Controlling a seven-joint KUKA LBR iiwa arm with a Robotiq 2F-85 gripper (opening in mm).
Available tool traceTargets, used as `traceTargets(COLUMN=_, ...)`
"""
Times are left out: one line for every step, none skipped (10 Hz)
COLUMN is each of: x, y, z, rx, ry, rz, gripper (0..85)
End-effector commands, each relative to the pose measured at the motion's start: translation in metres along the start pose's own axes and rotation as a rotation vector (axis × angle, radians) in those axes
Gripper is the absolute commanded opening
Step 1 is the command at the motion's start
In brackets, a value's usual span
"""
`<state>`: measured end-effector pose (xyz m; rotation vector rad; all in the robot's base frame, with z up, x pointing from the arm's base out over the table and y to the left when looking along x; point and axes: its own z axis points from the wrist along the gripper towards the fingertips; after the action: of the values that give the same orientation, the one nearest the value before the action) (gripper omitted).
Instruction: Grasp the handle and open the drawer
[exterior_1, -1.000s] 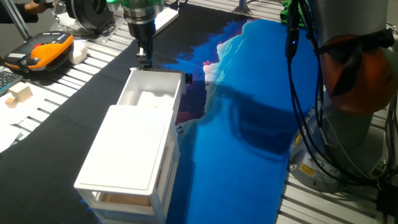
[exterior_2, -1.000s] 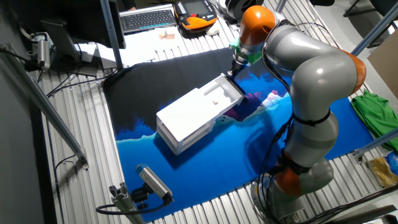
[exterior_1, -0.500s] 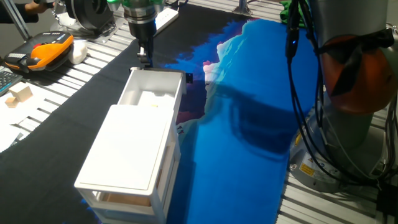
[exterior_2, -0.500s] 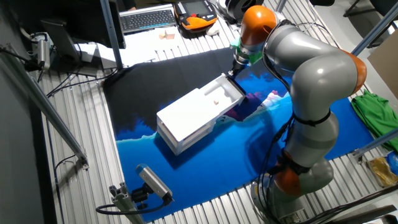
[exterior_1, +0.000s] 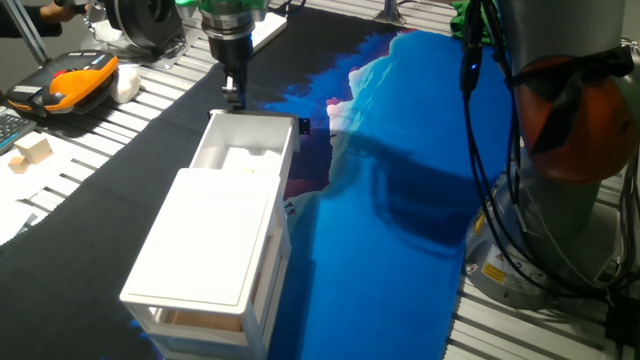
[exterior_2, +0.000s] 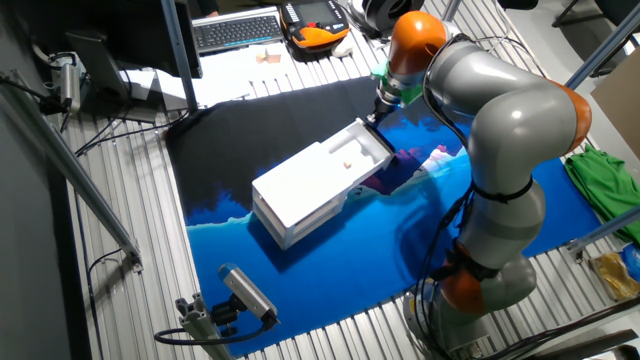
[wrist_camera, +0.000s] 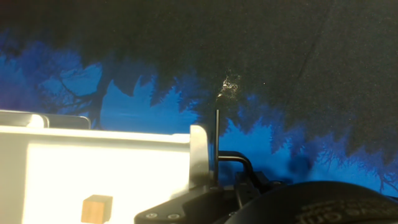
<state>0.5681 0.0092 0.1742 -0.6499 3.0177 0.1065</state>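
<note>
The white drawer unit (exterior_1: 215, 250) lies on the cloth. Its top drawer (exterior_1: 245, 155) is pulled out toward the gripper (exterior_1: 232, 97), which stands at the drawer's narrow front face with its fingers close together on the handle. The handle's black end piece (exterior_1: 303, 124) shows at the front corner. In the other fixed view the gripper (exterior_2: 375, 113) is at the outer end of the drawer (exterior_2: 350, 152). In the hand view the thin dark handle (wrist_camera: 216, 146) runs beside one grey finger (wrist_camera: 198, 155). The drawer (wrist_camera: 112, 168) holds a small wooden cube (wrist_camera: 96, 208).
A blue cloth (exterior_1: 400, 200) and black cloth (exterior_1: 150, 130) cover the table. An orange and black device (exterior_1: 75, 82) and wooden blocks (exterior_1: 30, 152) lie at the left. The robot's base (exterior_1: 570, 150) and cables stand at the right. A keyboard (exterior_2: 235, 30) is at the back.
</note>
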Motion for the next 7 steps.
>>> traceTargets(x=0.0001, y=0.0002, z=0.0002, rx=0.007, ry=-0.001, rz=0.000, gripper=0.0)
traceTargets(x=0.0000, y=0.0007, z=0.0006, rx=0.022, ry=-0.003, rz=-0.003, gripper=0.0)
traceTargets(x=0.0003, y=0.0009, z=0.0011, rx=0.031, ry=-0.006, rz=-0.005, gripper=0.0)
traceTargets(x=0.0016, y=0.0010, z=0.0021, rx=0.031, ry=-0.018, rz=0.001, gripper=17.0)
traceTargets(x=0.0020, y=0.0012, z=0.0027, rx=0.032, ry=-0.019, rz=0.007, gripper=17.0)
traceTargets(x=0.0024, y=0.0014, z=0.0029, rx=0.032, ry=-0.022, rz=0.010, gripper=17.0)
traceTargets(x=0.0024, y=0.0014, z=0.0029, rx=0.034, ry=-0.025, rz=0.016, gripper=17.0)
